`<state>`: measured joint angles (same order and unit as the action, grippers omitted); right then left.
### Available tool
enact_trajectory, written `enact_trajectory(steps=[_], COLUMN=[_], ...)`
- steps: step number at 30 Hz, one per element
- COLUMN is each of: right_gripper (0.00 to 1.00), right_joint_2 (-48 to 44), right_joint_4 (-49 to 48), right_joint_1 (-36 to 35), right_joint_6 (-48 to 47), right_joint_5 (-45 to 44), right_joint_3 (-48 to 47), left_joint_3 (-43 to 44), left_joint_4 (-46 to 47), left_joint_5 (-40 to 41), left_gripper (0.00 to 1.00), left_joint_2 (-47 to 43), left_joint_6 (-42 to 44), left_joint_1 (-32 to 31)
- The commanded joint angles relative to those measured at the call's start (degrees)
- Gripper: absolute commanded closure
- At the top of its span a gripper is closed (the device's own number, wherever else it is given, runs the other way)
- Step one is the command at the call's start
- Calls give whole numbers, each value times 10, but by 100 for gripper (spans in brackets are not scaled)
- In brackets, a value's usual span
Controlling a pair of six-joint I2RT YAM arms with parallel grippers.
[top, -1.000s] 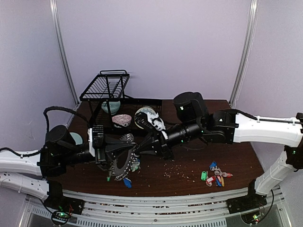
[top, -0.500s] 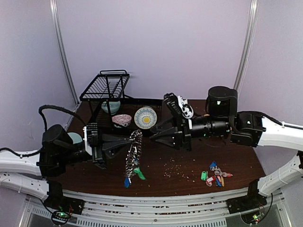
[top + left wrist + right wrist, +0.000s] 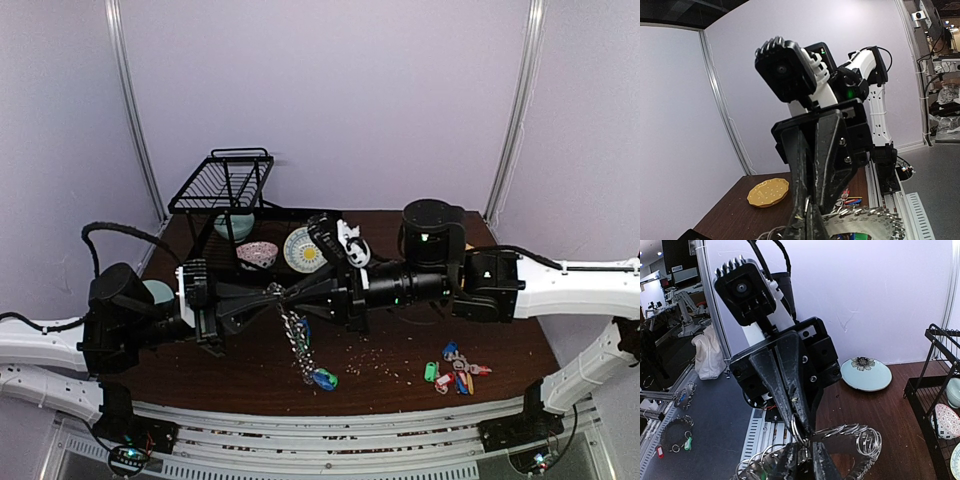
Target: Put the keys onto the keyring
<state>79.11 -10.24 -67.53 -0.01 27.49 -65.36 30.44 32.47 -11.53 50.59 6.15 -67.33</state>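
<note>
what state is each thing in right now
left gripper, shut on the rim of the keyring
right gripper, jaws nearly together at the keyring's rim, grip unclear
keyring, hanging down from the left gripper
tagged key bunch, lying loose on the table, ungripped

Keyring (image 3: 865, 220) — lower half in front of the tabletop
</note>
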Motion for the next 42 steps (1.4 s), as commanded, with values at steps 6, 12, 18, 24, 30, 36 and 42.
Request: enact_trajectory(steps=[6, 12, 18, 24, 30, 36, 42], right_gripper=[100, 100, 100, 100, 100, 100, 100], right_joint_2=[3, -9, -37, -46, -23, 8, 19], right_joint_4=[-32, 26, 140, 231, 379, 446, 460], right_joint_1=[-3, -3, -3, -3, -8, -22, -24], right_joint_6=[5, -20, -71, -97, -143, -182, -203], right_joint_5=[5, -9, -62, -122, -203, -223, -208], right_joint_3=[-23, -36, -72, -101, -187, -250, -265], left_joint_3=[23, 31, 71, 80, 150, 187, 183], left_joint_4=[42, 31, -31, -54, -183, -226, -218], left_joint_5=[2, 3, 19, 27, 25, 20, 27], left_gripper=[100, 100, 85, 73, 67, 73, 78], left_joint_2=[-6, 1, 42, 41, 86, 131, 129], left_joint_6=[10, 9, 0, 11, 46, 32, 32], left_joint_1=[-2, -2, -2, -2, -2, -1, -1])
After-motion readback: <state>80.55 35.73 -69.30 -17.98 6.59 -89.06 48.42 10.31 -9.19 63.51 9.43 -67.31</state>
